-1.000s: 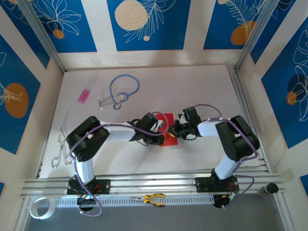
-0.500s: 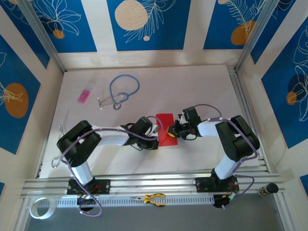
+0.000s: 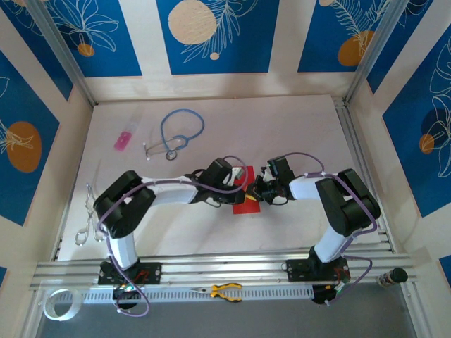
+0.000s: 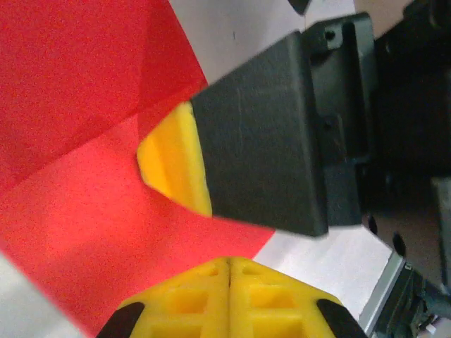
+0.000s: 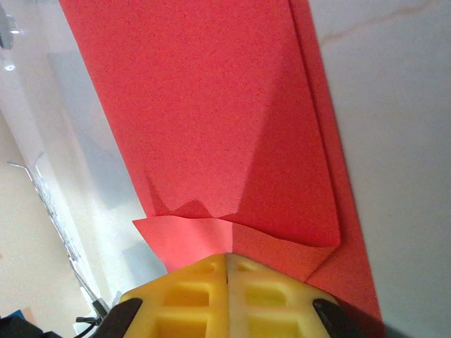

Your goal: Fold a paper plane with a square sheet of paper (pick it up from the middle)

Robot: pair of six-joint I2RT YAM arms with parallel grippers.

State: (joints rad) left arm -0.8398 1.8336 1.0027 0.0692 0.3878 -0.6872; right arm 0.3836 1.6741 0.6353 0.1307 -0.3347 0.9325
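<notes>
Left pincer [image 4: 229,264] and right pincer [image 5: 227,259] both closed, only the right's tips touching creased red paper [image 5: 211,105], mid-frame on white counter [image 3: 282,127].

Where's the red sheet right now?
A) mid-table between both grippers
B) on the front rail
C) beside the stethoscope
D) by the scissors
A: the red sheet lies mid-table, with the left gripper and the right gripper both at it, fingers shut.
</notes>
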